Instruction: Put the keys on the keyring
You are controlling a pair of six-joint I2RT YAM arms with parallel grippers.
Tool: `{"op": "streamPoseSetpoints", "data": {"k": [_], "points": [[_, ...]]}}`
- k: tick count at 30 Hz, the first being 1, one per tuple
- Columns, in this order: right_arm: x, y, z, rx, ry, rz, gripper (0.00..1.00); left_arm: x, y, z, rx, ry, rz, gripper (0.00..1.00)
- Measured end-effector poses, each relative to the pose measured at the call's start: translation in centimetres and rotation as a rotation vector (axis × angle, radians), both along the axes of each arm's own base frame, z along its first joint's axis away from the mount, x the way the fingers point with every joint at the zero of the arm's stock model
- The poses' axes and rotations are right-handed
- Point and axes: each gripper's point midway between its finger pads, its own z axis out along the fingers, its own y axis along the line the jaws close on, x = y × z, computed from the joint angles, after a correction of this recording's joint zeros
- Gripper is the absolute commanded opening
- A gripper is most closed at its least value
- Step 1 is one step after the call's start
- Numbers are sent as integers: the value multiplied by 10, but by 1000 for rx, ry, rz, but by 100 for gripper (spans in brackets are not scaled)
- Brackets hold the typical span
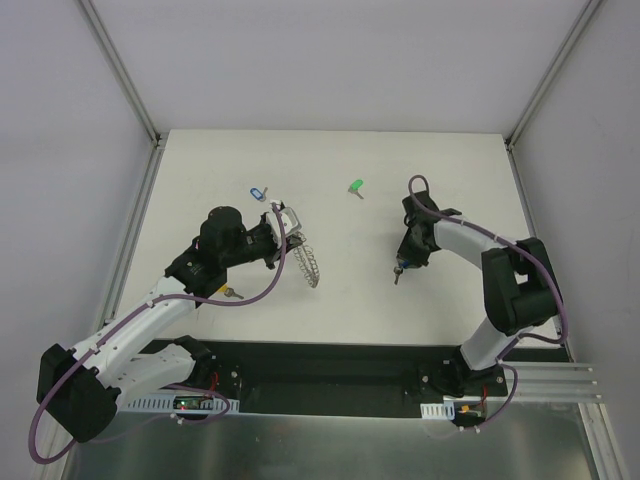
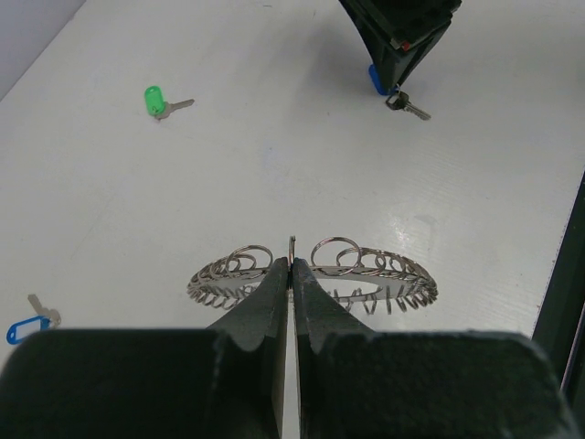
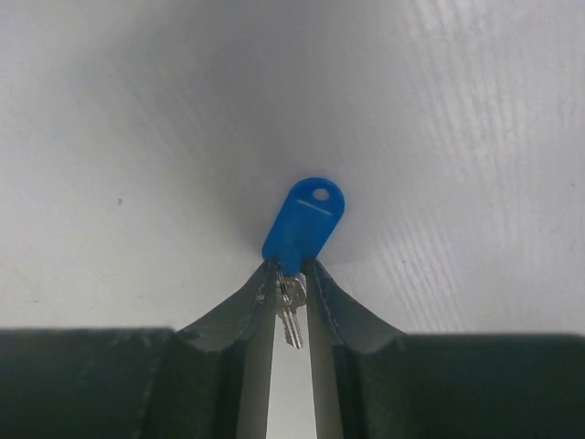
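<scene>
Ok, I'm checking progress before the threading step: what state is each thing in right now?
left gripper: shut on the keyring.
keyring: gripped, no key visible on it.
right gripper: part open around the blue key.
blue key: loose on the table, not threaded.
green key: loose on the table.
pale blue key: loose on the table.
</scene>
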Motion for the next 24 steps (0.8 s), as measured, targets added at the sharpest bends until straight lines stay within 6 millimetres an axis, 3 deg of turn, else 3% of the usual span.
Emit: {"op": "streamPoseSetpoints", "data": {"k": [7, 24], "points": [[14, 8, 14, -38, -27, 133, 33, 0, 0, 0, 3, -6, -2, 0], [4, 17, 30, -130, -24, 248, 27, 0, 0, 0, 5, -8, -3, 0]]}}
